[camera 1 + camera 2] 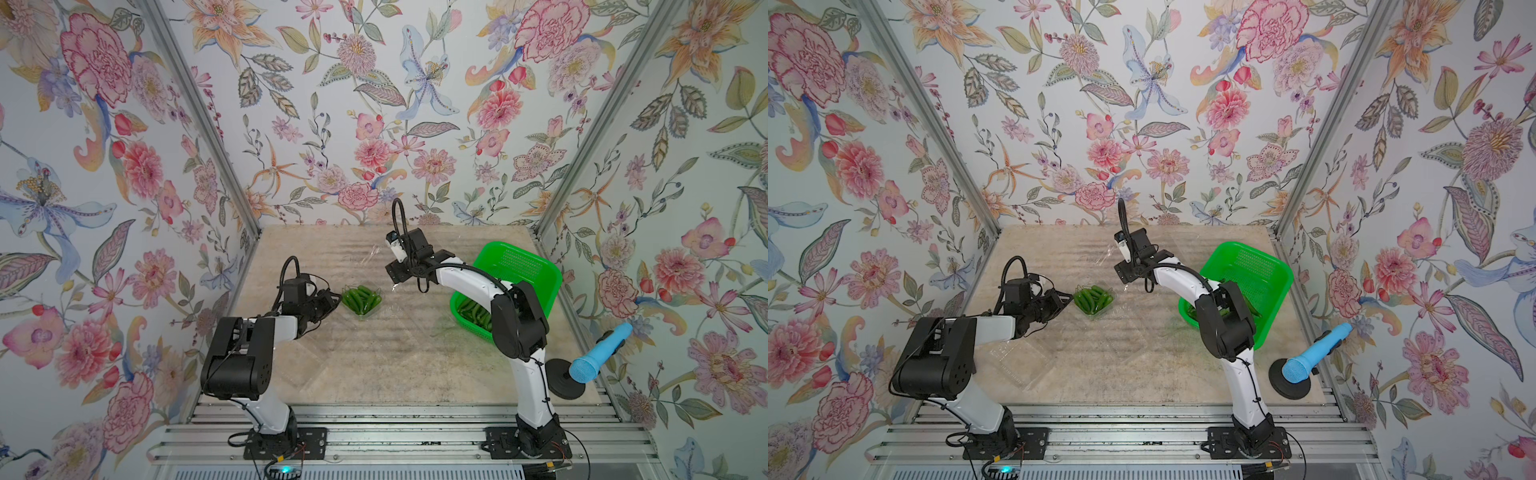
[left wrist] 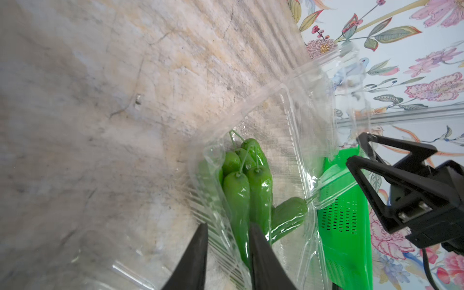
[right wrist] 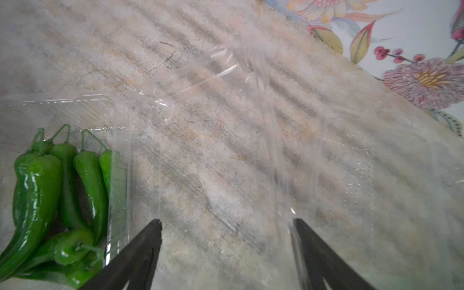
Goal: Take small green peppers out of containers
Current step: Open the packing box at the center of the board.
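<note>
Lying in basket (image 1: 519, 262), peppers (image 1: 473, 311) show in both top views only.

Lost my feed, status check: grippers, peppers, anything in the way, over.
Left gripper open, fingers straddling wall of clear container. Right gripper open, empty. Peppers piled in that container, lid open. Nothing over them.

Two arms (image 1: 249, 332), one green basket (image 1: 519, 249), one blue microphone (image 1: 598, 353), one filled container (image 1: 365, 317); peppers (image 1: 359, 297) uncountable
</note>
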Action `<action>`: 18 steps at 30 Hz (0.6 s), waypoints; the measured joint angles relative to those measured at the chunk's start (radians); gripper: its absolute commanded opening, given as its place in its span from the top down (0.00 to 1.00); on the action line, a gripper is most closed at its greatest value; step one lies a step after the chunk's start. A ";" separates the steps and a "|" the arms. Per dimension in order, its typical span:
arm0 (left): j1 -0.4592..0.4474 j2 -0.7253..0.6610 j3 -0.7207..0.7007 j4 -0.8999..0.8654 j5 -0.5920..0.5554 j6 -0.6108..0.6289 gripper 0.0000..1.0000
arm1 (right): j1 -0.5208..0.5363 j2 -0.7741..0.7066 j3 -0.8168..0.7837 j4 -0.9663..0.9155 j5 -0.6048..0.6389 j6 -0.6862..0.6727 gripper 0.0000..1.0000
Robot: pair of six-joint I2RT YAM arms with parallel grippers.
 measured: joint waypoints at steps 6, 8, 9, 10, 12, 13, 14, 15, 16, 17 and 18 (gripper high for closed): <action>0.006 -0.078 0.000 -0.047 -0.019 0.009 0.62 | 0.002 -0.162 -0.098 0.109 -0.055 0.017 0.25; 0.006 -0.126 0.000 -0.068 -0.026 0.012 0.61 | 0.019 -0.182 -0.096 0.130 -0.123 0.034 0.31; 0.006 -0.150 0.000 -0.072 -0.030 0.014 0.60 | 0.029 -0.180 -0.087 0.129 -0.156 0.046 0.34; 0.006 -0.174 0.000 -0.076 -0.032 0.015 0.60 | 0.040 -0.171 -0.072 0.125 -0.196 0.058 0.37; 0.006 -0.212 0.000 -0.076 -0.034 0.017 0.60 | 0.068 -0.138 -0.042 0.120 -0.262 0.083 0.38; 0.007 -0.228 -0.002 -0.076 -0.034 0.017 0.60 | 0.082 -0.119 -0.029 0.119 -0.290 0.092 0.39; 0.007 -0.241 -0.006 -0.076 -0.034 0.017 0.61 | 0.097 -0.096 -0.017 0.118 -0.312 0.100 0.40; 0.007 -0.253 -0.013 -0.075 -0.034 0.017 0.61 | 0.112 -0.070 -0.008 0.117 -0.331 0.109 0.41; 0.007 -0.264 -0.024 -0.074 -0.034 0.018 0.61 | 0.125 -0.043 0.000 0.111 -0.349 0.117 0.41; 0.007 -0.271 -0.036 -0.076 -0.034 0.018 0.61 | 0.137 -0.017 0.008 0.108 -0.363 0.124 0.41; 0.007 -0.277 -0.049 -0.076 -0.034 0.020 0.62 | 0.148 0.011 0.015 0.102 -0.376 0.130 0.42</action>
